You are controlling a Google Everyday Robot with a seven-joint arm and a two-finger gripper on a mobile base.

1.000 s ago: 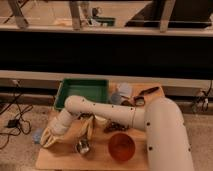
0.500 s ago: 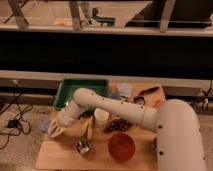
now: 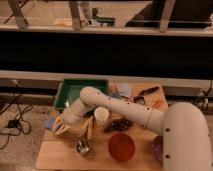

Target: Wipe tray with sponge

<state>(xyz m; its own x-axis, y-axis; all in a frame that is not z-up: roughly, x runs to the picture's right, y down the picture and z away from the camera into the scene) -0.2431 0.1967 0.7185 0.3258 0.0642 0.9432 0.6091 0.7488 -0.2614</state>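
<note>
The dark-green tray (image 3: 75, 93) sits at the table's back left with nothing visible in it. My white arm reaches from the lower right across the table, and its gripper (image 3: 62, 127) hangs over the middle of the table's left edge, in front of the tray. A small blue-grey sponge (image 3: 48, 122) hangs from the gripper's fingers, over the table's left edge.
A white cup (image 3: 101, 116) stands beside the arm, near a yellow banana-like item (image 3: 90, 128) and a dark object (image 3: 118, 125). In front are a metal cup (image 3: 83, 146), an orange bowl (image 3: 121, 146) and a purple bowl (image 3: 157, 148). A paler blue square (image 3: 124, 90) lies behind.
The gripper has shifted from the table's far left edge a little to the right and toward the tray. The sponge has moved with the gripper; the other objects have stayed put.
</note>
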